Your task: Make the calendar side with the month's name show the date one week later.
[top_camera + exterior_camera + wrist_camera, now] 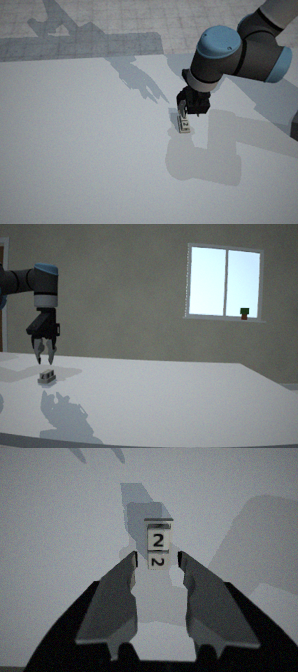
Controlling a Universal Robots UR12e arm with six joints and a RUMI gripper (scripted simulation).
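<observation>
A small light tray (185, 132) (43, 381) (159, 520) stands on the table and holds two light cubes in a row. In the wrist view, one cube (158, 539) shows an upright 2 on its upper face. The other cube (158, 561) shows a 2 turned on its side. Both appear seated in the tray. The digits on the tray's long sides and the month's name are too small or hidden to read. My gripper (45, 363) (157, 552) is partly open and empty, pointing down above the tray. In the top view it covers the tray's far end.
The white table (87, 157) (157, 406) extends around the tray, with the arm's shadows across it. A wall with a window (208, 281) and a small potted plant (244, 313) is in the background.
</observation>
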